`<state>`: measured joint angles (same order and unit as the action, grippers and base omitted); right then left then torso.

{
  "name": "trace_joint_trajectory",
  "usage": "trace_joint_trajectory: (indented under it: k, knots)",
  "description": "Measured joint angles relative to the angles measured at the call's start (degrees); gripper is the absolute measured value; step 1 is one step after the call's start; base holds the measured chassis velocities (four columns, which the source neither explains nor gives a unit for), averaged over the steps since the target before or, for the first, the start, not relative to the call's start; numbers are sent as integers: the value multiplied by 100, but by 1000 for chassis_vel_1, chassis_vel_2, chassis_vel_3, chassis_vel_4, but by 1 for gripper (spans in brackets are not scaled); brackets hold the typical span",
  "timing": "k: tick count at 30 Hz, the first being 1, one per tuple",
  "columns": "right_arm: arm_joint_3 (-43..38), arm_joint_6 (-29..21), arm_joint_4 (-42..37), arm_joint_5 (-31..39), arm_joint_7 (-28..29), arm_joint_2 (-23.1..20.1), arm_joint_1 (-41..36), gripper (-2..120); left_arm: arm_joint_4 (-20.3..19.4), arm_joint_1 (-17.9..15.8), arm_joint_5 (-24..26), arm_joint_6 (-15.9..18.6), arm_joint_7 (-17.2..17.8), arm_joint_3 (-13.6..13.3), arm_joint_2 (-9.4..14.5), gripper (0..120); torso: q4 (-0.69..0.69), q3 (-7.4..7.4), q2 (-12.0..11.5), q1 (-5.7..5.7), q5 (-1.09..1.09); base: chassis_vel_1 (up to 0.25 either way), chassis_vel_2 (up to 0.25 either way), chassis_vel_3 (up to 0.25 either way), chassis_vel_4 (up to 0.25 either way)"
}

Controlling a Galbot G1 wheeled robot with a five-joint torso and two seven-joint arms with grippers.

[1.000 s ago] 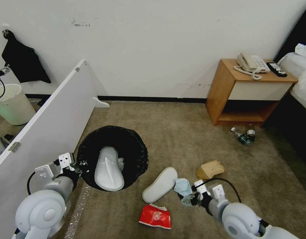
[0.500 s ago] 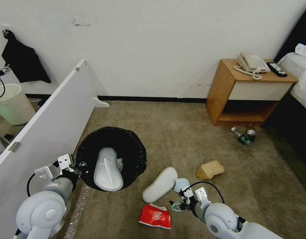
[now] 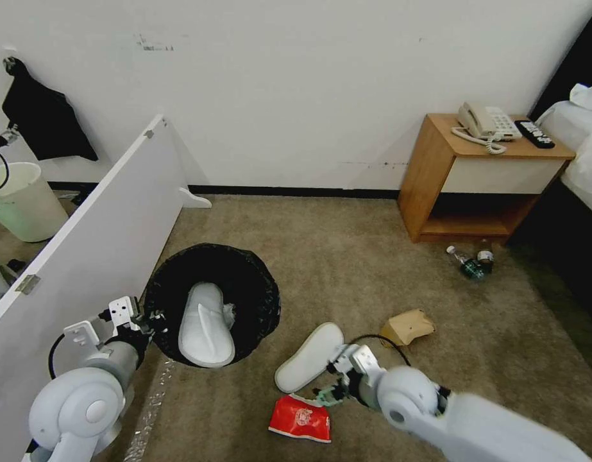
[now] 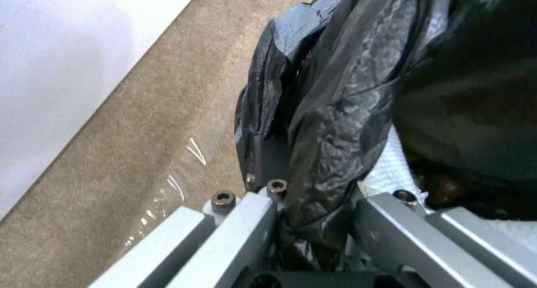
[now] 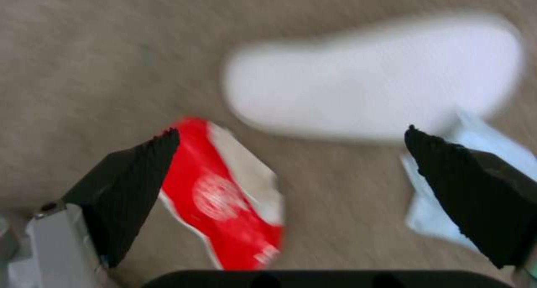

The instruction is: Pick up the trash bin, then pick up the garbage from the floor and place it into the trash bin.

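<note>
The trash bin (image 3: 247, 279), lined with a black bag (image 4: 347, 111), hangs at the lower left of the head view with one white slipper (image 3: 206, 324) inside it. My left gripper (image 3: 154, 319) (image 4: 316, 204) is shut on the bin's bagged rim. A second white slipper (image 3: 308, 356) (image 5: 369, 90) lies on the carpet. Beside it are a red packet (image 3: 300, 418) (image 5: 224, 195) and a light-blue cloth (image 5: 428, 216). My right gripper (image 3: 328, 391) (image 5: 289, 132) hovers open over the gap between that slipper and the packet, holding nothing. Farther right lie a brown cardboard piece (image 3: 408, 326) and plastic bottles (image 3: 470, 263).
A white panel (image 3: 103, 244) leans along the left, with a pale bucket (image 3: 26, 202) behind it. A wooden nightstand (image 3: 437, 167) with a phone and a remote stands at the back right. A bed (image 3: 584, 141) lies at the right edge. Open carpet stretches toward the wall.
My right arm has swung left, from beside the light-blue cloth to above the slipper and red packet. The bin and left gripper have drifted slightly left.
</note>
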<state>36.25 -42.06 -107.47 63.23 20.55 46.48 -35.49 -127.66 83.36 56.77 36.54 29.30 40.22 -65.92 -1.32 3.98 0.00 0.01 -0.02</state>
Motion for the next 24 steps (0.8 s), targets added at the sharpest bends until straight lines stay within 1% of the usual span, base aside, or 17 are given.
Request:
trace_joint_trajectory:
  k: [1,2,5,6,7,8,10,11,13,14,16,17,19,24]
  knots:
    - [0,0,0,0,0,0,0,100,0,0,0,0,0,0,0,0,0,0,0,0,0,0,0,0,0]
    - [150,-5,29,255,4,69,196,100,13,1,0,-4,-16,22,-7,0,0,0,0,0,1,0,0,0,0]
    - [258,-6,51,458,20,126,338,100,18,3,-1,-8,-29,41,-11,0,-1,0,0,0,1,0,0,0,0]
    - [397,-7,73,707,40,192,514,100,21,6,-1,-13,-51,60,-15,0,-2,0,0,0,0,0,0,0,0]
    - [757,-26,85,1111,46,320,927,100,29,10,1,-22,-98,115,-16,0,-2,0,0,0,1,0,0,0,0]
    - [757,-26,85,1111,46,320,927,100,29,10,1,-22,-98,115,-16,0,-2,0,0,0,1,0,0,0,0]
    - [1242,-27,59,1462,46,440,1435,100,66,2,11,-35,-158,204,-4,0,-3,0,0,0,0,0,0,0,0]
    - [1242,-27,59,1462,46,440,1435,100,66,2,11,-35,-158,204,-4,0,-3,0,0,0,0,0,0,0,0]
    - [1546,-27,42,1642,45,550,1754,100,88,0,33,-42,-197,263,2,0,-2,0,0,0,1,0,0,0,0]
    - [1546,-27,42,1642,45,550,1754,100,88,0,33,-42,-197,263,2,0,-2,0,0,0,1,0,0,0,0]
    - [1810,-27,45,1711,22,645,2008,100,100,4,49,-48,-223,307,7,0,-2,0,0,0,0,0,0,0,0]
    - [1810,-27,45,1711,22,645,2008,100,100,4,49,-48,-223,307,7,0,-2,0,0,0,0,0,0,0,0]
    - [2055,-24,46,1827,46,741,2195,100,105,18,71,-60,-247,362,9,0,-2,0,0,0,1,0,0,0,0]
    - [2287,-20,46,1898,69,779,2356,100,108,47,93,-69,-287,430,16,0,-2,0,0,0,1,0,0,0,0]
